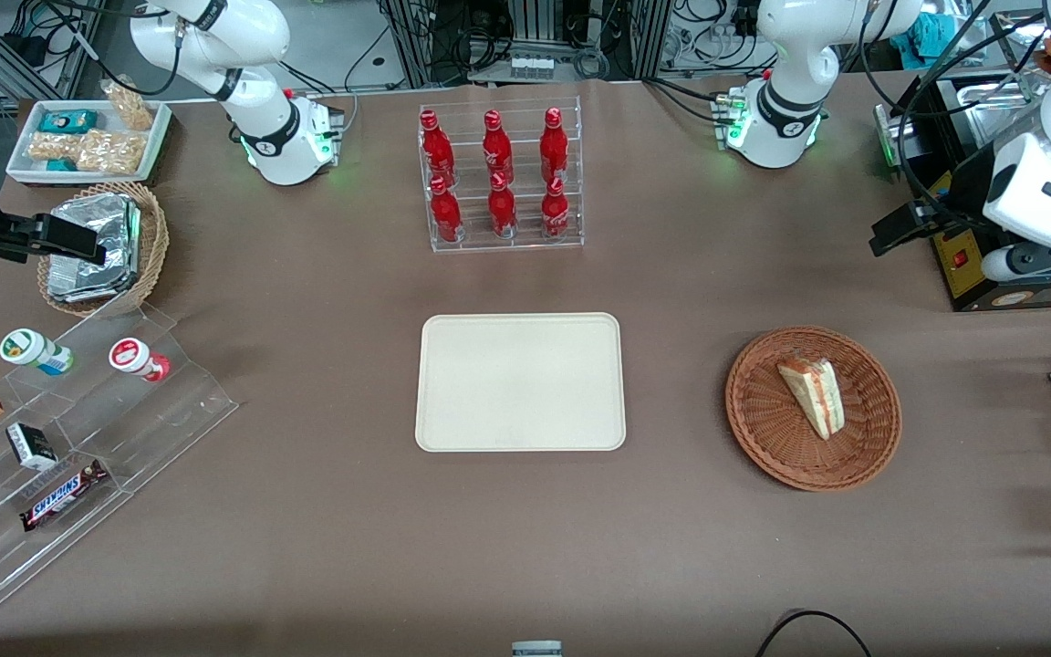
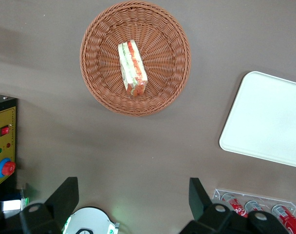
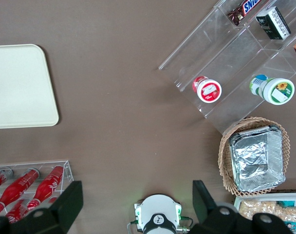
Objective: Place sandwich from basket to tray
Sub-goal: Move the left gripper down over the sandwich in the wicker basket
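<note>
Gripper (image 2: 133, 197) is hanging wide open and empty, high above the desk. Sandwich (image 1: 813, 395) is lying in basket (image 1: 872, 438); slick wrap risking slippage before reaching tray (image 1: 520, 429).

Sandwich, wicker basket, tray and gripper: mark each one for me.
sandwich (image 1: 813, 395): front view, middle of wedge.
wicker basket (image 1: 763, 429): front view, bare woven floor.
tray (image 1: 520, 381): front view, bare centre.
gripper (image 2: 133, 197): left wrist view, midway between open fingertips.
</note>
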Tool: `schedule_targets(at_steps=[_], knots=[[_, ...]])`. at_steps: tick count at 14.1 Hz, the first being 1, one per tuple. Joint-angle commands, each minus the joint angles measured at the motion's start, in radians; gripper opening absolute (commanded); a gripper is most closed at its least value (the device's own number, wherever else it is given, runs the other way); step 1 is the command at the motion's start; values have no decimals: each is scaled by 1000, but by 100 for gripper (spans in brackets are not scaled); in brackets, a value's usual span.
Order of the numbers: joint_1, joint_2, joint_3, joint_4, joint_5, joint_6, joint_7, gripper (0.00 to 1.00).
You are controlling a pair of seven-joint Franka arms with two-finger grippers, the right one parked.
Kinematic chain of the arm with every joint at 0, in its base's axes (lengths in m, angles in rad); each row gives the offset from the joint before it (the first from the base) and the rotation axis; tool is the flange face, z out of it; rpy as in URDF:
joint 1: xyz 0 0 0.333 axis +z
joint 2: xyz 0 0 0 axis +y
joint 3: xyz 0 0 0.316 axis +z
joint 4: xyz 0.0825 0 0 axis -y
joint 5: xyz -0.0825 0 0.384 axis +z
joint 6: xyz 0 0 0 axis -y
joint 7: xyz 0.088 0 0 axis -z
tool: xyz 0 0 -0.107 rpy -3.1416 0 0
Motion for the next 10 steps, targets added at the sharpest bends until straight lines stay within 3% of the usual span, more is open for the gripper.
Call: schedule_targets(at_steps=[1,7,10], knots=[[10,3,-4,13,-8,-3,19,100],[12,26,28,7,-2,2,17,100],[11,112,52,-6,-5,-2,6,100]])
